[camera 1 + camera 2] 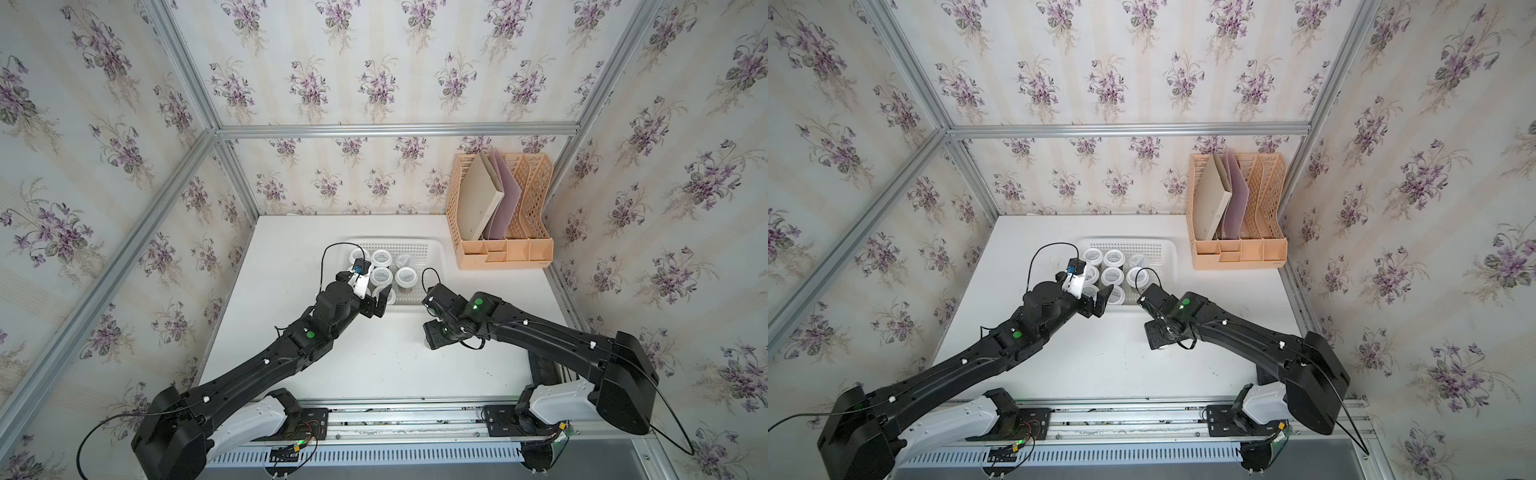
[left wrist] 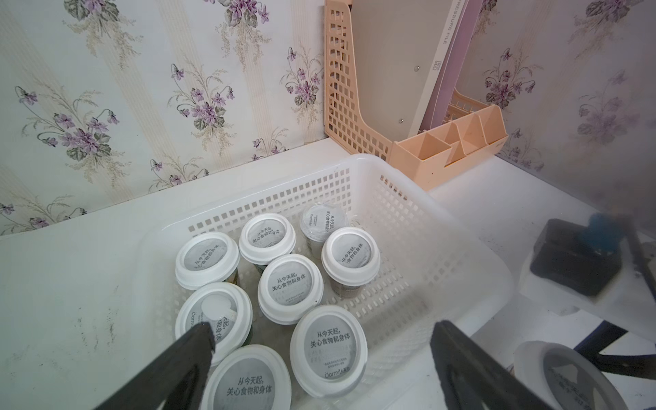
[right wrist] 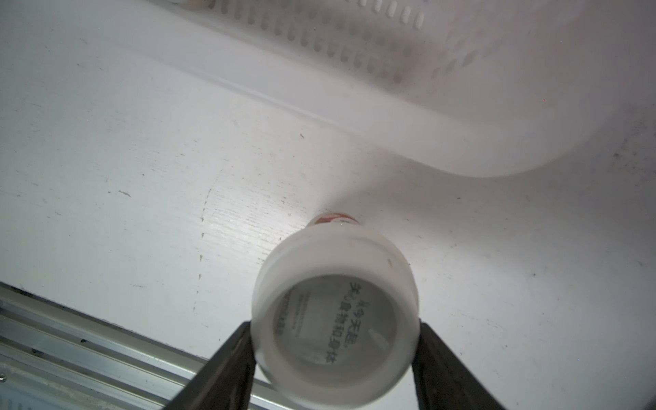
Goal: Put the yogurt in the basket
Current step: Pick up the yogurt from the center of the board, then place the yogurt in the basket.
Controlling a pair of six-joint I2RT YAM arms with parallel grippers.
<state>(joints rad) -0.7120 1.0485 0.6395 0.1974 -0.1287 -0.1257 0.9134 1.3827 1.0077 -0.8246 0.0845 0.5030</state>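
Gripped by right tool [image 3: 335, 326], round white-lidded yogurt cup [image 3: 335, 305]: lift over white perforated plastic basket [image 3: 426, 135] rim, avoiding wide-open left tool [image 2: 323, 328].

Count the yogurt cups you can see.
9. Eight yogurt cups sit in the basket; the ninth cup is outside it, between the right fingers. None appears hidden.

Inside the basket [image 1: 1158, 249], yogurt cups [image 1: 1113, 258] crowd the left side, the left gripper [image 1: 1096, 302] seemingly open over its near edge.
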